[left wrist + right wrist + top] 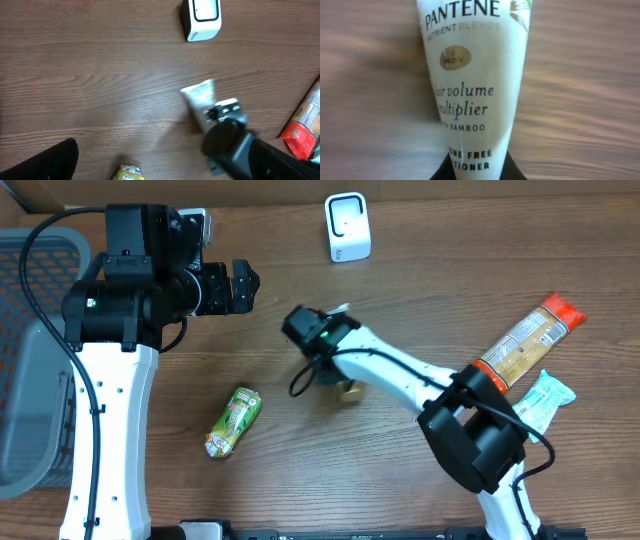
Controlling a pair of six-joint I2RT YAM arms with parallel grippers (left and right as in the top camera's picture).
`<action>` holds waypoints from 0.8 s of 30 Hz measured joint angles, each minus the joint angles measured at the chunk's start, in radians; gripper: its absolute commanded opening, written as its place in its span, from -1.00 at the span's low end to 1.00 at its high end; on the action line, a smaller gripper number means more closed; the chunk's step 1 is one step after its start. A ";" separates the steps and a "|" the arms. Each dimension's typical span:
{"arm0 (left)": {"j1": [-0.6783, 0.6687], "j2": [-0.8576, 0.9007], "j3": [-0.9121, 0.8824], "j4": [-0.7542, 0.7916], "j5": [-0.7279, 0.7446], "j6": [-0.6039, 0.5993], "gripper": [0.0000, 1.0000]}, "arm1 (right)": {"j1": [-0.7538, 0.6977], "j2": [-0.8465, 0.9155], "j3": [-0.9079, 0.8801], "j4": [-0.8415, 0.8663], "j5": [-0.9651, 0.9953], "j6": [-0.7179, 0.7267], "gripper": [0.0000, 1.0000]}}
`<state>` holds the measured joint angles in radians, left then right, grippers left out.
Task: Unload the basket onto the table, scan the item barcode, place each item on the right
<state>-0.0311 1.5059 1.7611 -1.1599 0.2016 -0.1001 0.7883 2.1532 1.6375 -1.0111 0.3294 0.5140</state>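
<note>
The tube point(470, 90) reads PANTENE NUTRIENT BLENDS (below: hair volume multiplier)

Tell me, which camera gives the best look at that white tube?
The right wrist view: the Pantene tube fills the frame and its label is readable. The left wrist view shows only its blurred crimped end from afar. Overhead, just a pale tip peeks out, with the rest hidden.

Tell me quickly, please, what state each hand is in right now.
Left hand: open, holding nothing.
Right hand: closed on the Pantene tube.
</note>
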 measured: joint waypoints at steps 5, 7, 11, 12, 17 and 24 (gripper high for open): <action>0.000 0.000 0.000 0.000 0.000 0.000 0.99 | -0.031 -0.004 -0.009 -0.176 0.249 -0.017 -0.93; 0.000 0.000 0.000 0.000 0.000 0.000 0.99 | -0.030 -0.004 -0.009 -0.189 0.288 -0.018 -0.93; 0.000 0.000 0.000 0.000 0.000 0.000 0.99 | -0.023 0.000 -0.009 -0.224 0.346 -0.021 -0.85; 0.000 0.000 0.000 0.000 0.000 0.000 0.99 | -0.023 0.003 -0.009 -0.228 0.349 -0.021 -0.62; 0.000 0.000 0.000 0.000 0.000 0.000 0.99 | -0.020 0.037 -0.009 -0.230 0.336 -0.021 0.53; 0.000 0.000 0.000 0.000 0.000 0.000 0.99 | -0.008 0.039 0.000 -0.257 0.344 -0.029 0.59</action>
<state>-0.0311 1.5059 1.7611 -1.1599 0.2016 -0.1001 0.7807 2.1925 1.6371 -1.2682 0.6731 0.4847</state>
